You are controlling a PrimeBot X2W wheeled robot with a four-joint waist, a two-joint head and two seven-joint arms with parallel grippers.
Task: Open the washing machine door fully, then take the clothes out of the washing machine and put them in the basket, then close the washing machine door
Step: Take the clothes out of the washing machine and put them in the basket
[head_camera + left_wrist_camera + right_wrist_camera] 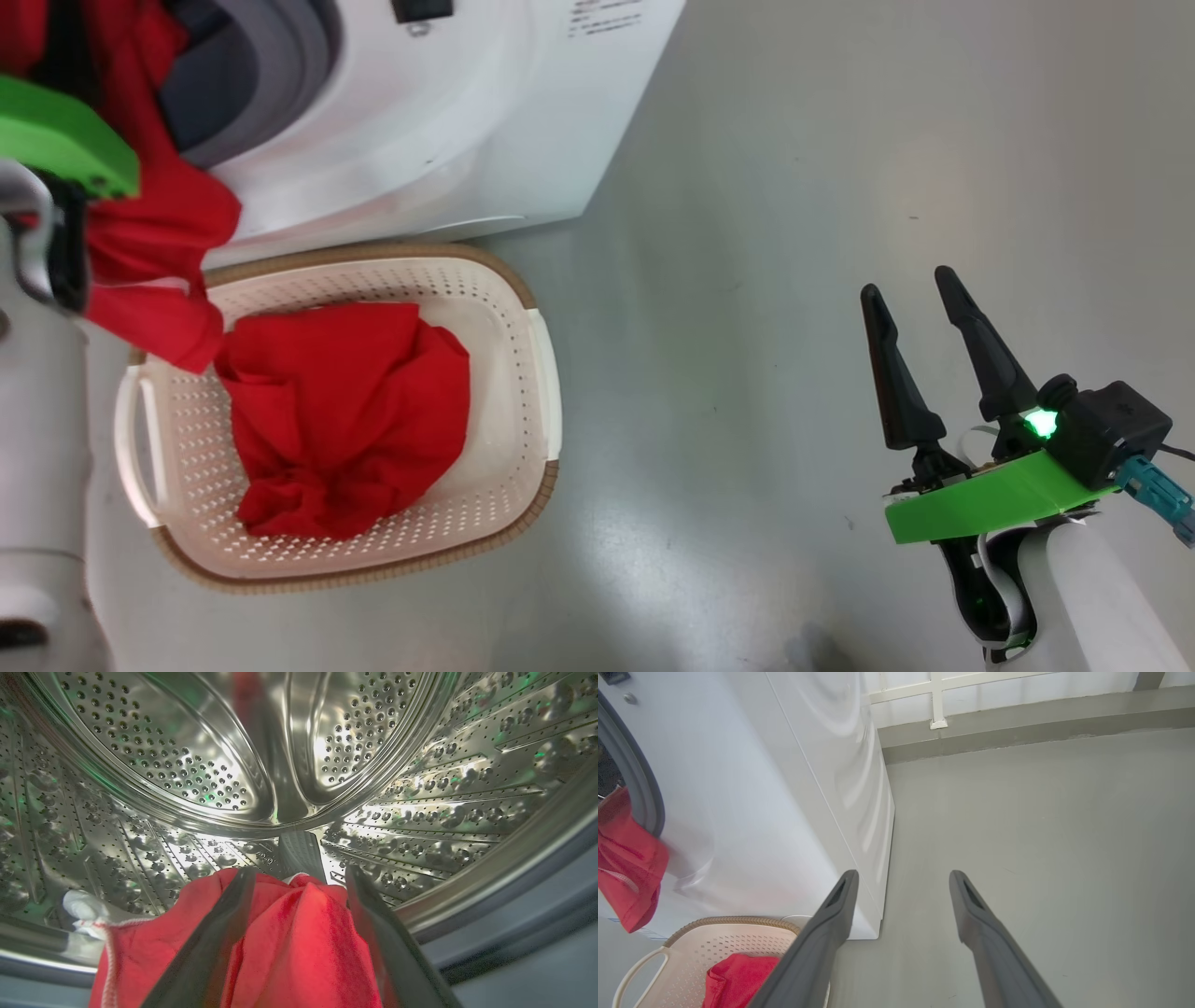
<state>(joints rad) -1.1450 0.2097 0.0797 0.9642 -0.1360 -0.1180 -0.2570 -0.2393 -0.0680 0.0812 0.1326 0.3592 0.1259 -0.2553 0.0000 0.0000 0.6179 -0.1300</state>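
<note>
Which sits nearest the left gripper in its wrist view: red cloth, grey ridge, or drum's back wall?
1. The red cloth, between the fingers of the left gripper.
2. The grey ridge, just past the fingertips.
3. The drum's back wall, deepest, at top.

At the drum (177, 774) mouth, red cloth (299, 947) fills the gap between the spread fingers of my left gripper (300, 872); deeper in, the drum is roomy. My right gripper (907, 282), fingers apart, stands over open floor (794, 187), with the washing machine (448, 140) on its left.
</note>
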